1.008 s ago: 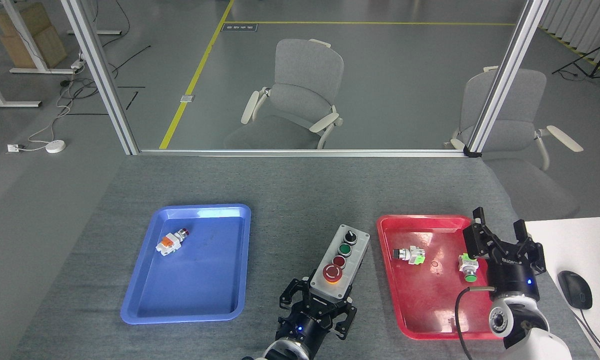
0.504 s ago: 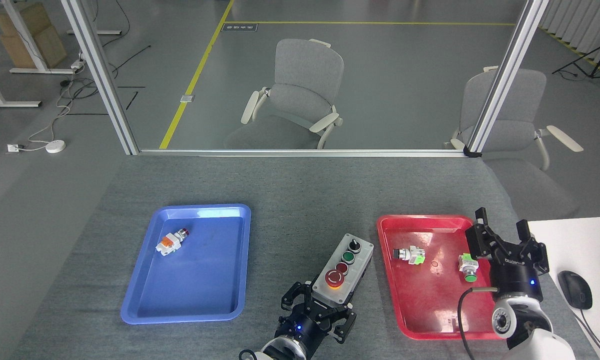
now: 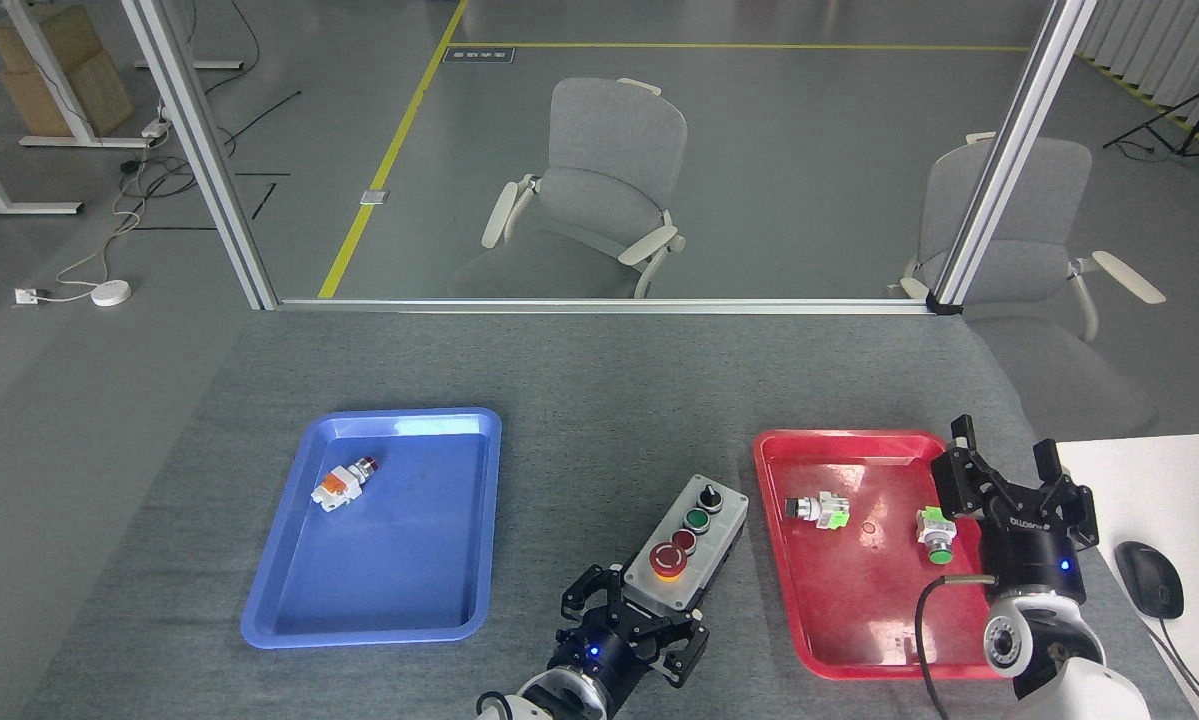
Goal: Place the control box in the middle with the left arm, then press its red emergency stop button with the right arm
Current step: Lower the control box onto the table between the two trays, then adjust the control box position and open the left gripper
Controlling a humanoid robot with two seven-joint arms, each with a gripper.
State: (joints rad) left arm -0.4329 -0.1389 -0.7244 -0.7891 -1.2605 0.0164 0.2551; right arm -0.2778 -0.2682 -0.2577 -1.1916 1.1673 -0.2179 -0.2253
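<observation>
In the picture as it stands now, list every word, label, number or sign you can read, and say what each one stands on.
White lettering on the right gripper: seen upside down, too small to read with certainty.
White arrow marks on the red emergency stop button: signs only, no words.
Dark floor sign with a row of white marks by the yellow line: too small and blurred to read.
Control box, blue tray and red tray: no readable text.

Glossy plastic blue tray (image 3: 289, 590), felt-like tabletop (image 3: 599, 380)
</observation>
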